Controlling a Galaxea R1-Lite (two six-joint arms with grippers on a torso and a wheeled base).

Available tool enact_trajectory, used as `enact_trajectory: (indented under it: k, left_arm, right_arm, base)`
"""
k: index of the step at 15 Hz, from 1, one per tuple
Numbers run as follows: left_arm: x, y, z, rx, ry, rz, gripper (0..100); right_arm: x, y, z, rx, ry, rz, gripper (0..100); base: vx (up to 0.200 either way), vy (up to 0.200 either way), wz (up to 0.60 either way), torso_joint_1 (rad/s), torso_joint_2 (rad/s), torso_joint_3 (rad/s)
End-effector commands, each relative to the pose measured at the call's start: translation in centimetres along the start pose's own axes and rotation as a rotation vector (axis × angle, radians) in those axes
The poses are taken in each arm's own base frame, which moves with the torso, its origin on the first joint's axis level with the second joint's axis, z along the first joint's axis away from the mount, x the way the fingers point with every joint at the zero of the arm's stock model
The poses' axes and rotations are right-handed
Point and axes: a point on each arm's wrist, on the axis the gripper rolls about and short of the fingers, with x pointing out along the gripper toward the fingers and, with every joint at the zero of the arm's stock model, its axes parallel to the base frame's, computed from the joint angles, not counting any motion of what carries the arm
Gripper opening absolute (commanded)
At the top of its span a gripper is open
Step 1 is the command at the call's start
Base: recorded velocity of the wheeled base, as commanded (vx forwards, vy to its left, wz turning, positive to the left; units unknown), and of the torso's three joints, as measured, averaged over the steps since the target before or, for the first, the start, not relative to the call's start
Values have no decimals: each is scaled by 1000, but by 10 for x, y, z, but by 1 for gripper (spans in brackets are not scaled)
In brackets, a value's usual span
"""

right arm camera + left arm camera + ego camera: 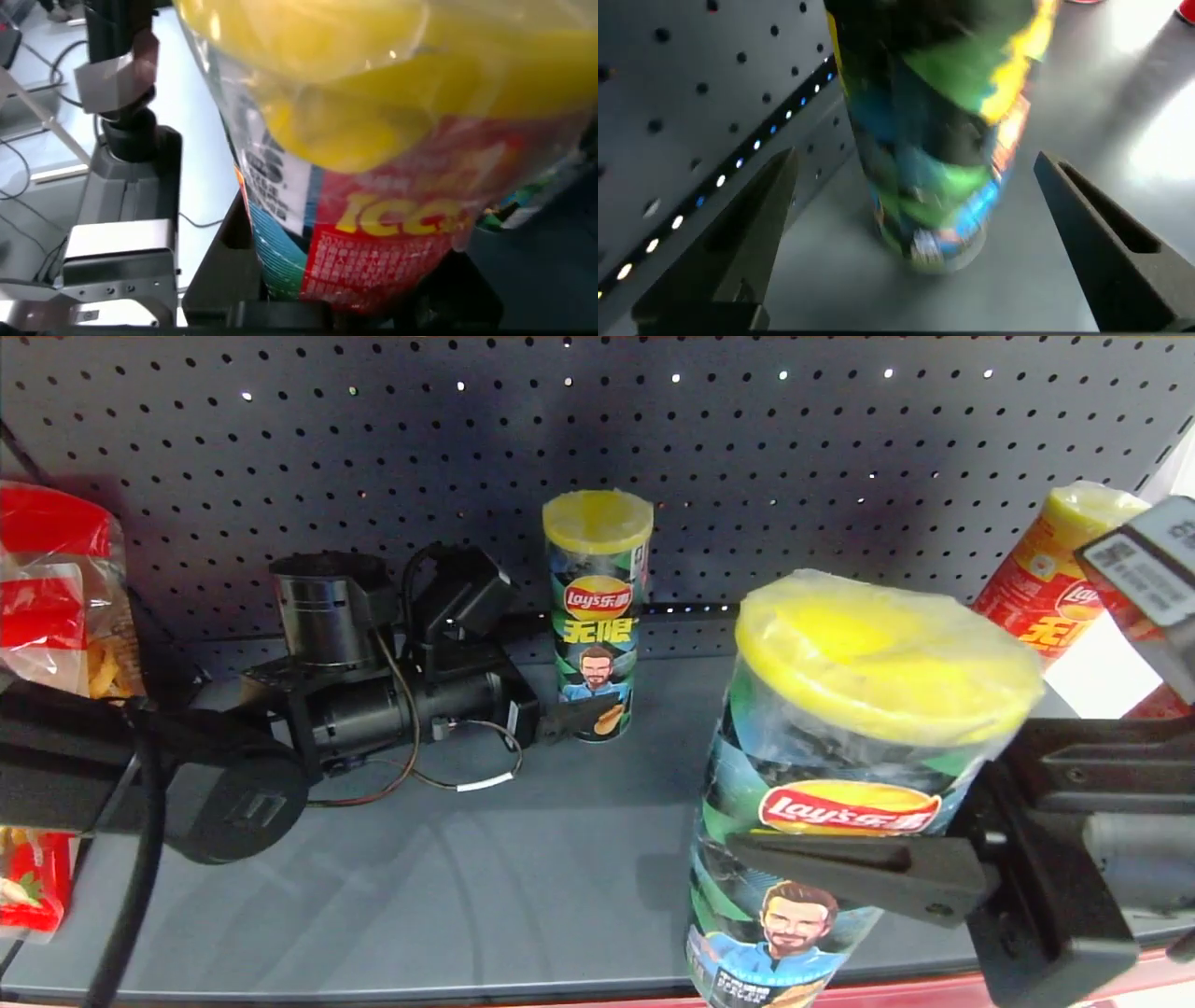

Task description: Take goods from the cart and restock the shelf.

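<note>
left jaws spread, right jaws clamped

the black left arm lies low and stretched toward the back, its left gripper holding its 2 dark fingers wide apart. the black right arm comes in from the near right, and its right gripper clamps a green, yellow-lidded cylindrical chip can, roughly upright.

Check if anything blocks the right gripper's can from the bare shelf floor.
Nothing visible does. The held can in the right gripper hangs at the shelf's front edge, bare shelf floor beside it. The standing can and left gripper sit farther back; the red can is off to the right.
</note>
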Motion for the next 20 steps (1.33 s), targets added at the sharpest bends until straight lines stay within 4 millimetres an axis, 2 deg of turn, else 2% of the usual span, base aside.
enact_trajectory:
  k: [1, 4, 9, 10, 13, 15, 17, 18, 20]
  left_arm:
    - [15, -3, -8, -13, 9, -21, 100]
    - [22, -6, -10, -12, 8, -38, 100]
    - [32, -1, -8, -3, -9, -29, 100]
    - [32, 0, -8, -2, -10, -27, 0]
    - [28, 0, -3, 6, -27, -19, 0]
    - [20, -6, 5, 12, -39, -28, 0]
    - [11, -19, 15, 18, -58, -53, 0]
    - [1, -36, 24, 10, -74, -92, 0]
    - [-16, -50, 29, 5, -73, -106, 0]
  right_arm:
    - [-5, -3, -8, 14, 23, -21, 0]
    - [-7, 1, -16, 25, 43, -17, 0]
    - [-11, 4, -21, 31, 54, -16, 0]
    - [-12, 5, -23, 34, 59, -15, 0]
    - [-14, 1, -25, 41, 67, -34, 0]
    - [-12, -4, -24, 44, 68, -50, 0]
    - [-8, -9, -24, 48, 74, -58, 0]
    - [-3, -15, -22, 49, 74, -67, 0]
    - [2, -26, -24, 56, 84, -95, 0]
  base:
    - [0, 0, 0, 0, 0, 0]
    - [0, 0, 0, 0, 0, 0]
    - [0, 0, 0, 0, 0, 0]
    - [0, 0, 0, 0, 0, 0]
    - [0, 0, 0, 0, 0, 0]
    - [0, 0, 0, 0, 0, 0]
    - [0, 0, 0, 0, 0, 0]
    - [0, 0, 0, 0, 0, 0]
    - [0, 0, 0, 0, 0, 0]
